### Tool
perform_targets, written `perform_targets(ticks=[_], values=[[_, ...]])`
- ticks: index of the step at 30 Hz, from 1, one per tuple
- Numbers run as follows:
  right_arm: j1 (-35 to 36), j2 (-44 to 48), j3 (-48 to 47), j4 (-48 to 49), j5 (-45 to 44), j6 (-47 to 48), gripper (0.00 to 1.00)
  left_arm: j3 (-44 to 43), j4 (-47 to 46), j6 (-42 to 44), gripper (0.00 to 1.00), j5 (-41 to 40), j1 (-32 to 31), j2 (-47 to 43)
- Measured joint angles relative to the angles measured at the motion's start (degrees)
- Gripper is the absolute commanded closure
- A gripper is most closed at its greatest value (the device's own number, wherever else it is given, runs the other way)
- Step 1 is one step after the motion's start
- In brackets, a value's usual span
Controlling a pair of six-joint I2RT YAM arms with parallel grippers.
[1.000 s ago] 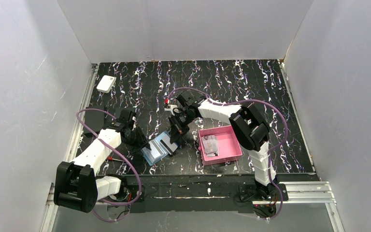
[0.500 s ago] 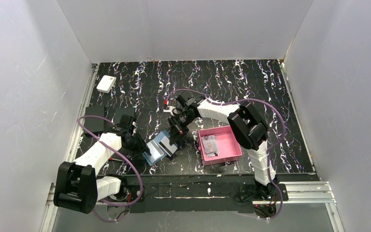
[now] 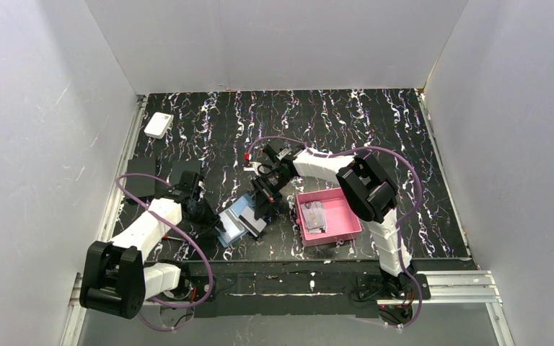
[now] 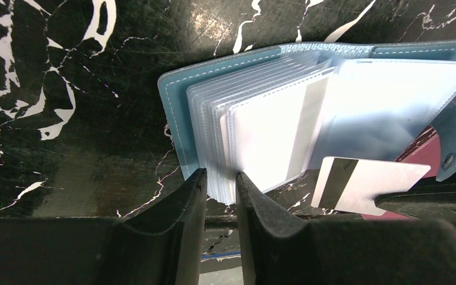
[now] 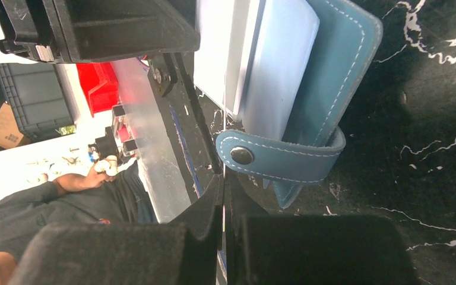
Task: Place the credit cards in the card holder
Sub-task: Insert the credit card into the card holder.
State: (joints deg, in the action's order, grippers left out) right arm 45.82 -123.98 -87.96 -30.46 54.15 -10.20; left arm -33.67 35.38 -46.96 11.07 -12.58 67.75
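Black marbled tbl (image 3: 404, 130): open card holder (image 3: 236, 220) nr front, pink tray (image 3: 344, 213) beside, white box (image 3: 158, 125) far-left corner.

In the left wrist view the wallet (image 4: 261, 113) runs off the right edge; the card's (image 4: 380, 181) lower right corner is hidden.

Card holder (image 3: 236, 222) lies unsnapped and open on the black marbled table (image 3: 375, 130), teal cover down, clear sleeves fanned. White credit card (image 4: 371, 183) with a dark stripe sits tilted just beside its open edge. More cards (image 3: 314, 216) lie in the pink tray (image 3: 340, 213).
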Motion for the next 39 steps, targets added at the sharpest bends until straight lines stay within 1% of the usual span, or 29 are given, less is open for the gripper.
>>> perform_targets(ticks=[20, 35, 39], values=[[-0.02, -3.65, -0.09, -2.71, 2.12, 1.90, 0.99, -0.24, 0.00, -0.24, 0.80, 0.15, -0.02, 0.35], [0.17, -6.56, -5.44, -4.79, 0.66, 0.96, 0.99, -0.22, -0.04, -0.22, 0.80, 0.22, -0.02, 0.28], [0.15, -7.10, -5.64, -6.10, 0.17, 0.94, 0.99, -0.17, -0.07, -0.22, 0.80, 0.22, -0.02, 0.17]])
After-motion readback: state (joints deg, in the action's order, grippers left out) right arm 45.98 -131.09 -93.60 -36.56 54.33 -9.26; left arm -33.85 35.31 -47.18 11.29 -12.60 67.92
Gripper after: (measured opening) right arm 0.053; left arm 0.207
